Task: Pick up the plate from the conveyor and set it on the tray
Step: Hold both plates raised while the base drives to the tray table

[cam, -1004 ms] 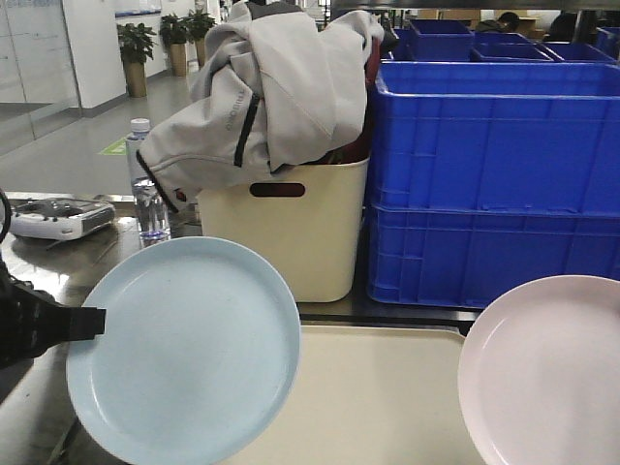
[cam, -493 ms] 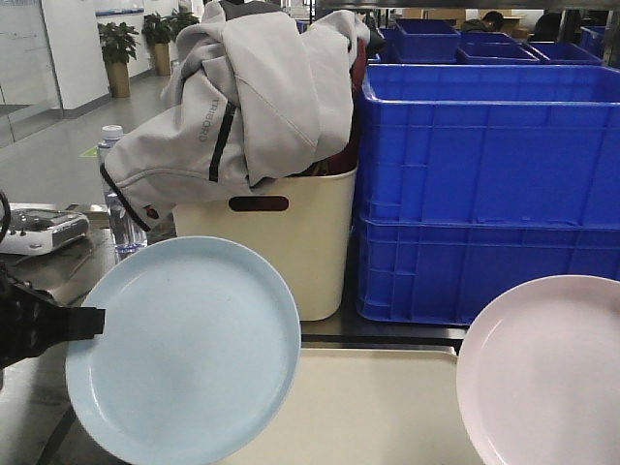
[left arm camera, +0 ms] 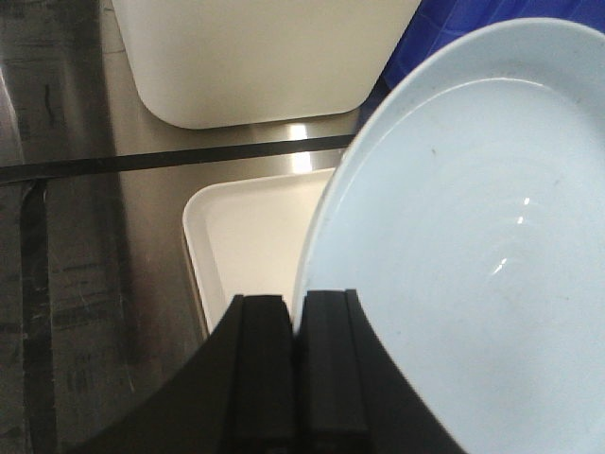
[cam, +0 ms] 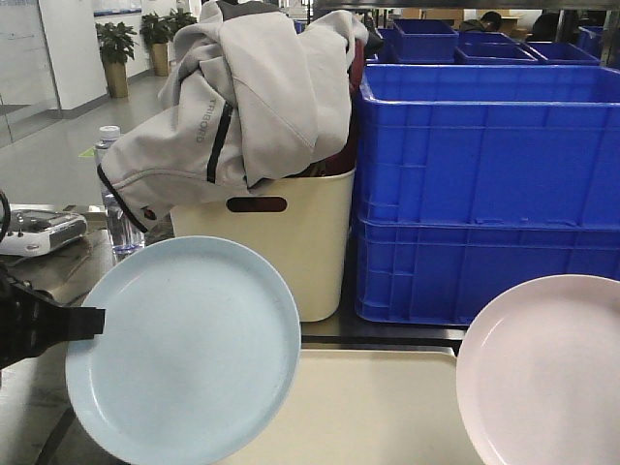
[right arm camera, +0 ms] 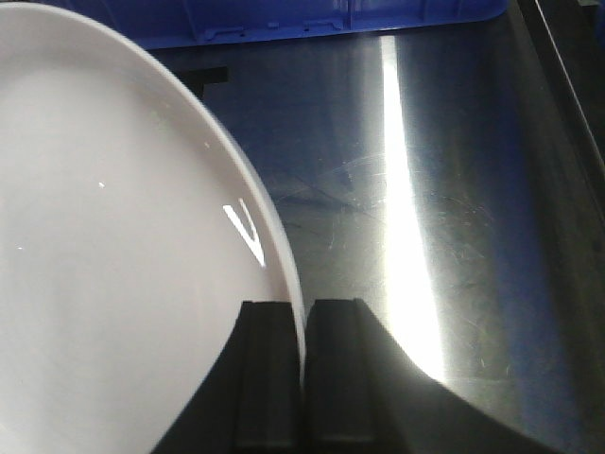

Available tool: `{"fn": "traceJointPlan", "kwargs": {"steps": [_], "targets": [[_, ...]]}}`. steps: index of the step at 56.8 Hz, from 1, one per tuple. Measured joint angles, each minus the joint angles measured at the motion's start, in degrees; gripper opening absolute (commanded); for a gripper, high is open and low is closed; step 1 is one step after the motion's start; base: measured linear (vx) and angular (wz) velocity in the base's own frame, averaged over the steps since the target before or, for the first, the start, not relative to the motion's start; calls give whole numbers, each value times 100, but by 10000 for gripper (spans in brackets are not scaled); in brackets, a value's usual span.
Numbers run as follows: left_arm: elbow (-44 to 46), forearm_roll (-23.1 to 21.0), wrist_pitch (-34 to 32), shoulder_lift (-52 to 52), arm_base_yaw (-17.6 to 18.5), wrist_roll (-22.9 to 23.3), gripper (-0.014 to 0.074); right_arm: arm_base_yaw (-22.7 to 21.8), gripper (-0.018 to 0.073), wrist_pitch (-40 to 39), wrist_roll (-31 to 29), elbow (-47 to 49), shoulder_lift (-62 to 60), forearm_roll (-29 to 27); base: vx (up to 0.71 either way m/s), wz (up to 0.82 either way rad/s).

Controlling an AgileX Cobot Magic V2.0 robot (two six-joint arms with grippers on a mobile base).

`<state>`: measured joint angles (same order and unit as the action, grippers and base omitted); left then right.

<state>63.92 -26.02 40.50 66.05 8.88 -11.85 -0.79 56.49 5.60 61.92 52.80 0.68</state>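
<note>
Blue plate [cam: 184,349] tilted, rim between left fingers [left arm camera: 326,378]

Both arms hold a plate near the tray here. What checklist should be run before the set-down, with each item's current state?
1. Left gripper shut on the blue plate rim: ok.
2. Right gripper shut on the pink plate rim: ok.
3. Plates apart from each other: ok, a wide gap shows in the front view.
4. Tray has bare room: ok, its middle shows between the plates.
5. Blue plate over the tray: cannot tell fully; the tray's corner lies below its edge.
6. Pink plate over the tray: cannot tell; the right wrist view shows only steel table beside its rim.
</note>
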Motion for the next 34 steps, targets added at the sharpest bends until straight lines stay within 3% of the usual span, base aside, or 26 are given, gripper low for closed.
{"fn": "traceJointPlan", "kwargs": {"steps": [25,34], "targets": [[0,-20,-198,0,0,0,-3,0,-10,123,0,0,0,-68,0,0],[0,-468,25,166,0,-88,-3,0,-10,147,0,0,68,-126,0,0]]}}
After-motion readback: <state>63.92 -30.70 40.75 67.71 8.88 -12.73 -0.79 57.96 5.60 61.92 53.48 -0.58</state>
